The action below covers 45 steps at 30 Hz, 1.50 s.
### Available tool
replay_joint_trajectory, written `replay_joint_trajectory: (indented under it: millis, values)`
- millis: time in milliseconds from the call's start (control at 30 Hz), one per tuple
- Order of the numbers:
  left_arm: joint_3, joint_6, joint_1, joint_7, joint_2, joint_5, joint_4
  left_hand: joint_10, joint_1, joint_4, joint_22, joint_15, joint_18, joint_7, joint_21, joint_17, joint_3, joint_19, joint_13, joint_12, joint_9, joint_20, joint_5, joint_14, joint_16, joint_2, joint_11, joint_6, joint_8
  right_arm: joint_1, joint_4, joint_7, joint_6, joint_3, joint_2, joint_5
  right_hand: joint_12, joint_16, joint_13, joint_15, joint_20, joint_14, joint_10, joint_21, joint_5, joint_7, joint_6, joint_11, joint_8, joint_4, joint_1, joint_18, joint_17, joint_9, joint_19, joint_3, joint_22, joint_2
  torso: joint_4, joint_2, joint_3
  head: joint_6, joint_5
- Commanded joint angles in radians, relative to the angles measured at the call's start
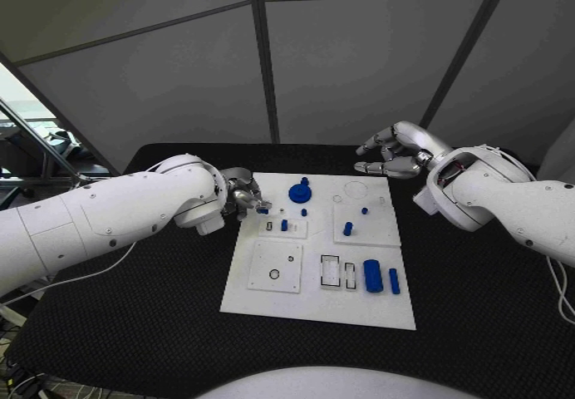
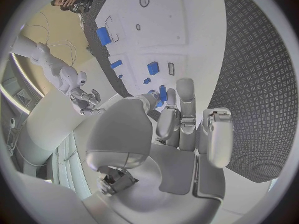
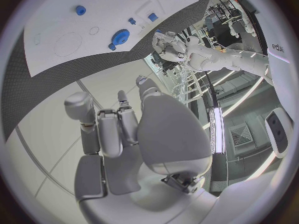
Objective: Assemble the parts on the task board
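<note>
The white task board [image 1: 314, 299] lies in the middle of the black table. My left hand [image 1: 244, 198] hovers at the board's far left edge and pinches a small blue part [image 1: 263, 210] between thumb and a finger; the left wrist view shows that blue part [image 2: 161, 93] at the fingertips [image 2: 185, 87]. A blue gear [image 1: 300, 194] stands near the board's far edge. Small blue pegs [image 1: 347, 228] stand mid-board. A thick blue cylinder [image 1: 373, 275] and a thin one [image 1: 395, 281] lie at the near right. My right hand [image 1: 395, 154] is raised beyond the board's far right corner, holding nothing.
The black mat [image 1: 144, 291] surrounds the board on all sides. Rectangular slots [image 1: 331, 270] and a small round hole [image 1: 274, 273] mark the board's near half. The blue gear [image 3: 120, 37] also appears in the right wrist view. Grey wall panels stand behind the table.
</note>
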<state>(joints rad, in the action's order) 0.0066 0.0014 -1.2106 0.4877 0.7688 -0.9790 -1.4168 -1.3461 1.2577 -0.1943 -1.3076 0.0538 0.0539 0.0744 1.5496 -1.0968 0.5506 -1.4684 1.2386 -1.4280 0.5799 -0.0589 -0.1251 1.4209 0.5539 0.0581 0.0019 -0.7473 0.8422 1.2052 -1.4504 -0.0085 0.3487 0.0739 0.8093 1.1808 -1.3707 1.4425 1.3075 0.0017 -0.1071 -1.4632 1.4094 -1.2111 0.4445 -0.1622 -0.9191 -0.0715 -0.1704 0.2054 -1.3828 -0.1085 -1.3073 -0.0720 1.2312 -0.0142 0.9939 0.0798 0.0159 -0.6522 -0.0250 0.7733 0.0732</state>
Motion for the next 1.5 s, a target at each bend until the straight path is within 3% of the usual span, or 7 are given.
replay_joint_trajectory:
  millis: [33, 467, 833, 1333, 1500]
  values:
    - [0.001, -0.074, 0.006, 0.001, 0.002, -0.009, -0.012, -0.003, -0.011, 0.064, -0.247, -0.001, -0.048, -0.005, 0.004, -0.001, 0.072, -0.092, -0.002, 0.0, 0.001, 0.008, 0.004, 0.01, 0.005, 0.002, -0.001, -0.002, 0.004, 0.002, 0.0, 0.004, -0.006, 0.001, -0.001, 0.003, 0.003, -0.003, 0.049, -0.007, 0.002, -0.061, -0.005, 0.005, 0.007, 0.006, -0.001, 0.002, -0.005, 0.001, 0.002, -0.008, -0.057, 0.002, -0.004, 0.003, 0.001, -0.002, -0.0009, -0.001, 0.0001, 0.001, 0.0]
    - [-0.001, -0.056, 0.032, 0.039, -0.011, -0.065, -0.023, 0.006, -0.023, 0.062, -0.243, -0.001, -0.047, -0.005, 0.0, 0.001, 0.075, -0.09, -0.016, 0.006, 0.002, 0.008, 0.006, 0.01, 0.0, 0.005, -0.001, -0.002, 0.005, 0.002, 0.001, 0.005, -0.008, 0.0, -0.001, 0.003, 0.003, -0.003, 0.048, -0.007, 0.002, -0.061, -0.005, 0.006, 0.01, 0.006, -0.001, 0.002, -0.006, 0.002, 0.002, -0.008, -0.058, 0.002, -0.003, 0.003, 0.0, -0.003, -0.0019, -0.002, 0.0001, 0.002, -0.001]
    - [-0.008, 0.008, 0.035, 0.076, -0.021, -0.11, -0.024, 0.011, -0.044, 0.061, -0.241, 0.0, -0.046, -0.007, -0.002, 0.001, 0.069, -0.088, -0.022, 0.008, 0.002, 0.008, 0.018, 0.01, -0.002, 0.016, -0.002, -0.009, 0.009, 0.002, 0.002, 0.005, -0.008, 0.0, -0.002, 0.003, 0.003, -0.003, 0.048, -0.007, 0.002, -0.061, -0.005, 0.006, 0.011, 0.006, -0.001, 0.002, -0.006, 0.002, 0.002, -0.008, -0.057, 0.002, -0.003, 0.003, 0.0, -0.003, -0.0014, -0.002, 0.0, 0.007, -0.003]
    - [-0.013, 0.0, 0.035, 0.086, -0.039, -0.166, -0.019, 0.01, -0.05, 0.061, -0.24, 0.001, -0.046, -0.009, -0.003, -0.002, 0.066, -0.088, -0.022, 0.008, 0.002, 0.008, 0.024, 0.011, 0.002, 0.017, -0.004, -0.014, 0.011, 0.002, 0.002, 0.006, -0.008, 0.0, -0.003, 0.003, 0.003, -0.003, 0.048, -0.007, 0.002, -0.061, -0.005, 0.006, 0.011, 0.006, -0.001, 0.002, -0.006, 0.002, 0.002, -0.008, -0.057, 0.002, -0.003, 0.003, 0.0, -0.003, -0.0016, -0.002, -0.0004, 0.007, -0.003]
    - [-0.014, 0.006, 0.035, 0.089, -0.043, -0.167, -0.016, 0.012, -0.063, 0.059, -0.24, 0.002, -0.046, -0.012, -0.004, -0.002, 0.059, -0.087, -0.026, 0.011, 0.001, 0.01, 0.071, 0.012, -0.001, 0.011, -0.006, -0.018, 0.011, 0.002, 0.002, 0.006, -0.008, 0.0, -0.003, 0.003, 0.003, -0.003, 0.048, -0.007, 0.002, -0.061, -0.005, 0.006, 0.011, 0.006, -0.001, 0.002, -0.006, 0.002, 0.002, -0.008, -0.057, 0.002, -0.003, 0.003, 0.0, -0.003, -0.0014, -0.002, -0.0004, 0.007, -0.004]
